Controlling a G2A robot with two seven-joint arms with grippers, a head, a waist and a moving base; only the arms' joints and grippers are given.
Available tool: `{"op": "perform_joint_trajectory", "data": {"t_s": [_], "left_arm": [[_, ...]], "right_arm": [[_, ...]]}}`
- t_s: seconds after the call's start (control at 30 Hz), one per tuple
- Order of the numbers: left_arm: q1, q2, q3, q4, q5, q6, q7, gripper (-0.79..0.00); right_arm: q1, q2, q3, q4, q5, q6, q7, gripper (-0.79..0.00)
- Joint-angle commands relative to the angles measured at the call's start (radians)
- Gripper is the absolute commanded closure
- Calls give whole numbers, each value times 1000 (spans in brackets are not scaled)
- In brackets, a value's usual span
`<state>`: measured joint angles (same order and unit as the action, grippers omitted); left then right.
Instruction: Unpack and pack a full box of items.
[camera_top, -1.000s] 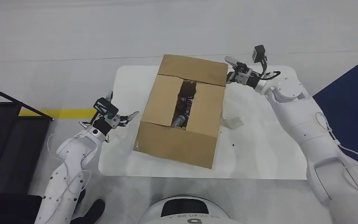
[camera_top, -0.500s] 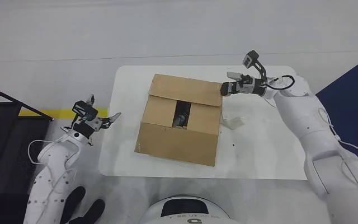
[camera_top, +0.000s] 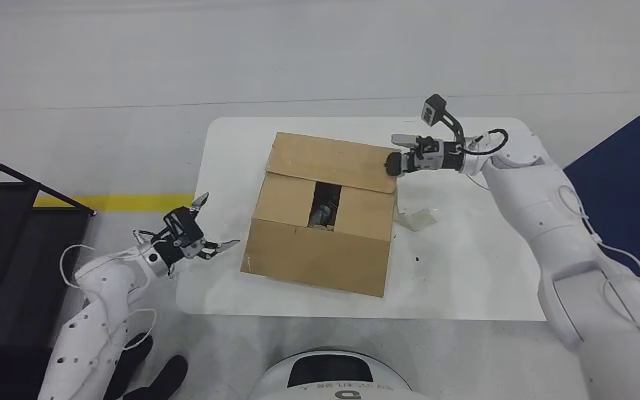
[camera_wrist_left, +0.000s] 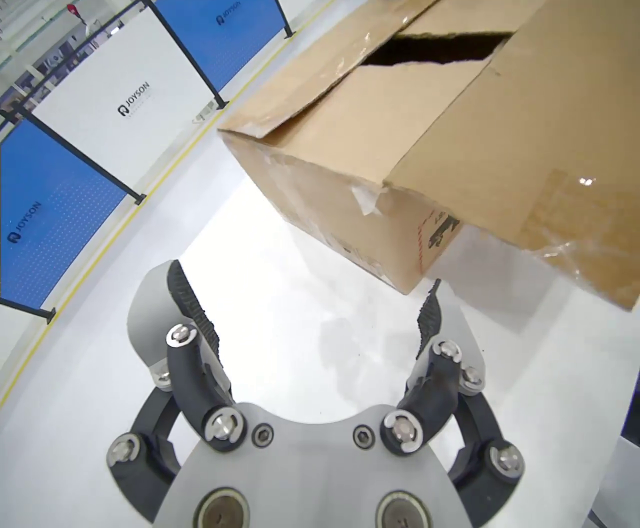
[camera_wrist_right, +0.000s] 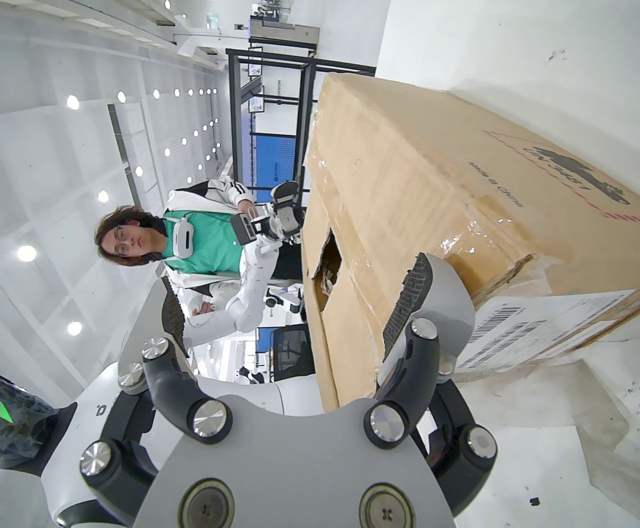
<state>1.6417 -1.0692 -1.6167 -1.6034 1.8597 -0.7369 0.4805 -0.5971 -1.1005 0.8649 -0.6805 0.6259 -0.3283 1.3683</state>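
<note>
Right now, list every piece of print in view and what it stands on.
Cardboard box side: black words, red-framed mark; not transcribed.
White label on box end: barcodes, text too small.
Barrier panels: logo word, not transcribed.

Box (camera_top: 325, 215): brown cardboard, matt, fibrous where flap edges torn; strips of clear tape (camera_wrist_right: 480, 235) glossy, wrinkled; white paper label (camera_wrist_right: 530, 325) on side, smooth. Table (camera_wrist_left: 280, 310): white, smooth, faint sheen. Left end effector (camera_wrist_left: 304, 285) and right end effector (camera_wrist_right: 295, 280): matt silver-grey metal plate and finger shells, black plastic-looking links, polished screw heads; pads (camera_wrist_left: 195, 310) black, ribbed, rubbery
</note>
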Motion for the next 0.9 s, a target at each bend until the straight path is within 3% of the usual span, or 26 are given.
{"op": "perform_joint_trajectory", "data": {"t_s": [0.0,0.17,0.53,0.87], "left_arm": [[-29,-4,44,21,13,47,-12,-785],[-66,-7,93,31,-24,33,1,-785],[-73,-1,73,-28,-275,-134,-58,-785],[-159,-26,146,-48,-463,92,-314,-785]], "right_arm": [[6,-5,-4,9,-7,4,-2,-785],[11,-13,-1,26,-2,1,-2,-785],[-8,-10,50,37,39,-31,-22,-785],[-70,8,160,12,167,-108,-40,-785]]}}
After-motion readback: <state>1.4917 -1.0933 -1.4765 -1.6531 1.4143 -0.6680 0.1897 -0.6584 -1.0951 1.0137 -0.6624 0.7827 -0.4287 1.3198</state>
